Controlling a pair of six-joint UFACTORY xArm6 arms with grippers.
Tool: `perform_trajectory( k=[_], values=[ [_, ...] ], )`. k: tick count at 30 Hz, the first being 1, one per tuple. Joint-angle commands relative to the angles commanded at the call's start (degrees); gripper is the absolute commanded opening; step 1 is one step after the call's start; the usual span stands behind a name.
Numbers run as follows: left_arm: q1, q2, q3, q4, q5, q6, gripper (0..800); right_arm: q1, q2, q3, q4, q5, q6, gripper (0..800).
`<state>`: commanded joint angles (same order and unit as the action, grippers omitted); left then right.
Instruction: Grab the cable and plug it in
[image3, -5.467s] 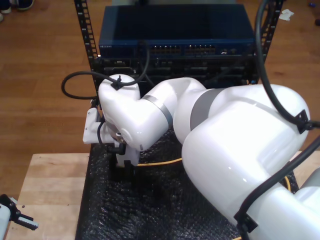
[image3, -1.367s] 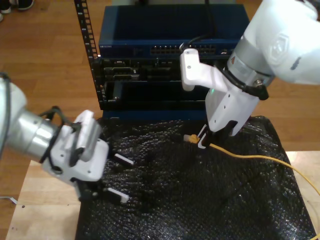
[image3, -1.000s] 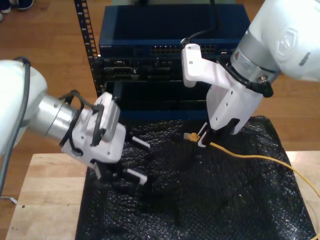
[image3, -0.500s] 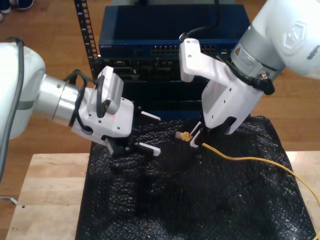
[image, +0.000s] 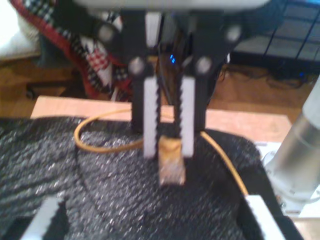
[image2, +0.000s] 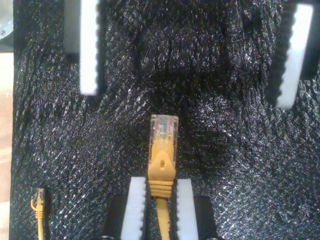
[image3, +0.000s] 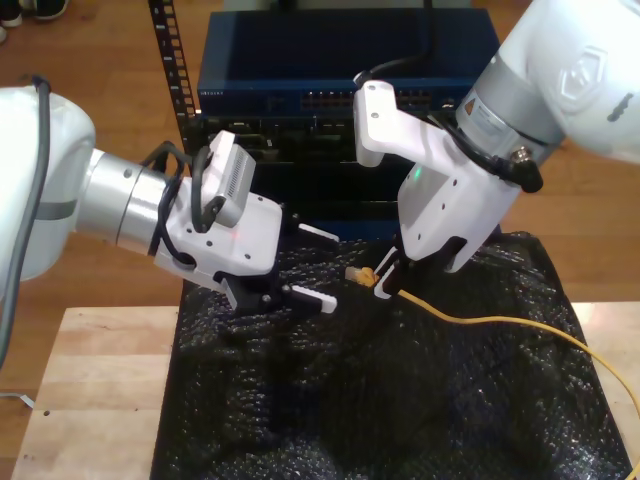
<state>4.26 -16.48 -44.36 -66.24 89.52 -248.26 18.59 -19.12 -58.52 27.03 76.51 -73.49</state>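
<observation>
The orange-yellow cable (image3: 500, 322) runs across the black mat from the exterior view's right. My second gripper (image3: 385, 283) is shut on it just behind its clear plug (image3: 358, 272) and holds it above the mat. In the second wrist view the plug (image2: 163, 127) sticks out past my second gripper (image2: 160, 182). My first gripper (image3: 330, 270) faces the plug from the exterior view's left, open, with a small gap to the plug. In the first wrist view my first gripper (image: 150, 202) stands wide open before the plug (image: 171, 170), which is held by my second gripper (image: 169, 150).
A dark blue network switch (image3: 350, 100) with rows of ports sits in a black rack behind the mat. The black bubble-wrap mat (image3: 400, 400) covers a wooden table (image3: 90, 400). Another small orange plug (image2: 39, 200) lies on the mat.
My first gripper has swung up and toward the exterior view's right, closing in on the plug. My second gripper has shifted slightly toward the exterior view's left, still holding the cable.
</observation>
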Motion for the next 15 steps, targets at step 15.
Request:
perform_trajectory(
  k=[15],
  values=[
    [-0.09, 0.00, 0.09, 0.00, 2.90, 0.53, 506, 0.09, 0.26, 0.09, 0.53, -0.09, 0.00, 14]
  ],
)
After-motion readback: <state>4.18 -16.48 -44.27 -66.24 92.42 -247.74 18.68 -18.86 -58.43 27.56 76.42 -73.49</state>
